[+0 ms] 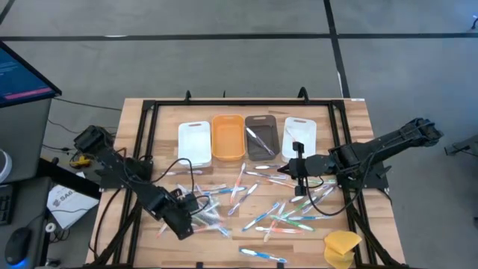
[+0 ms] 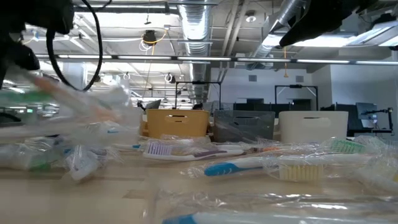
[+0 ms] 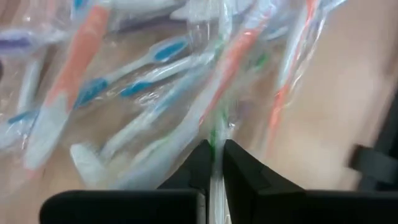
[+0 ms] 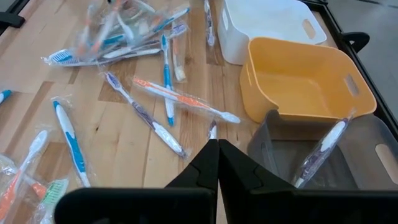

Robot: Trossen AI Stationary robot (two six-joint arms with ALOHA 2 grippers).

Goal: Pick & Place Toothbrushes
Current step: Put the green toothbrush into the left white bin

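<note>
Many toothbrushes in clear wrappers lie scattered over the wooden table (image 1: pixel 246 198). My left gripper (image 1: pixel 193 214) is at the pile on the table's near left, shut on one wrapped toothbrush (image 3: pixel 239 56) with a green and white handle. That brush shows blurred above the tabletop in the low view (image 2: pixel 74 99). My right gripper (image 4: pixel 217 149) hangs shut and empty above the table (image 1: pixel 284 170), just in front of the grey bin (image 4: pixel 323 155). One toothbrush (image 4: pixel 320 152) leans inside that bin. My left gripper pinches the wrapped toothbrush between its two fingers at its near end (image 3: pixel 214 140), where green shows through the clear wrapper. The fingers slant down from the table's left. The brush runs on away from the fingertips, over the other brushes.
Four bins stand in a row at the far side: white (image 1: pixel 195 142), orange (image 1: pixel 228 137), grey (image 1: pixel 261 136), white (image 1: pixel 299 134). A yellow sponge-like lump (image 1: pixel 342 246) lies at the near right. A black frame (image 1: pixel 149 112) borders the table.
</note>
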